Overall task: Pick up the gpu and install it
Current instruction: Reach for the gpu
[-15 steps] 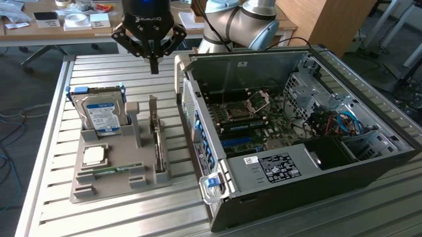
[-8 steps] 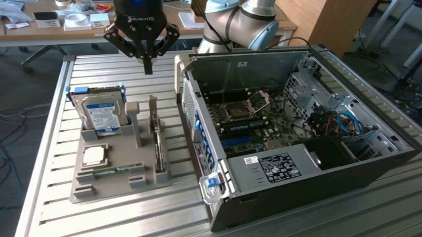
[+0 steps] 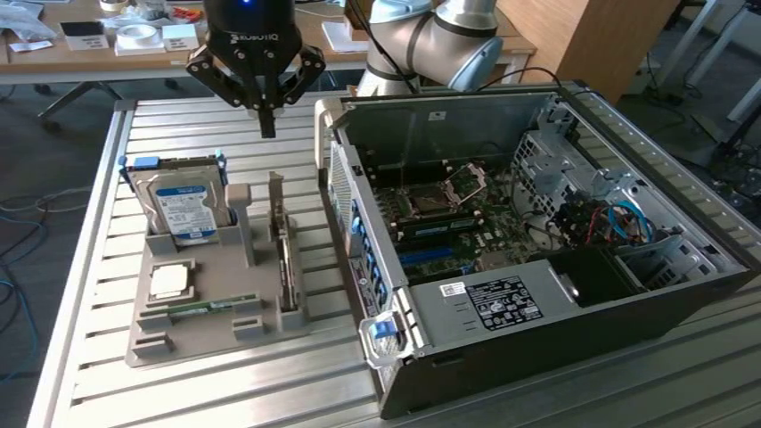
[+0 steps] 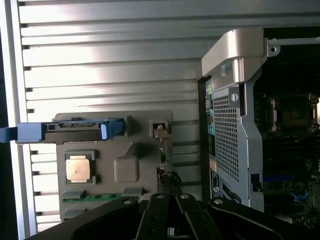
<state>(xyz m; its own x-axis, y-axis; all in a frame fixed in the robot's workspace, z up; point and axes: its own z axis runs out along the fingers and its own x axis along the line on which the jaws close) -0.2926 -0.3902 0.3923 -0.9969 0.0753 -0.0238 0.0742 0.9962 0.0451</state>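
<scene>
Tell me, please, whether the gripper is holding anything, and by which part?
Nothing is held. The gripper hangs shut and empty above the table, while the gpu stands on edge in the grey holder.

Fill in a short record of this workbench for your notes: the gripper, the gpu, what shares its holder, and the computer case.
gripper: shut, holding nothing, above the slatted table
gpu: standing on edge in the grey holder, untouched
hard drive: upright in a blue caddy, same holder
processor chip: flat in the holder
memory stick: green, standing on edge in the holder
computer case: side open, motherboard exposed, to the exterior view's right of the holder
task state: gpu not yet picked up
</scene>
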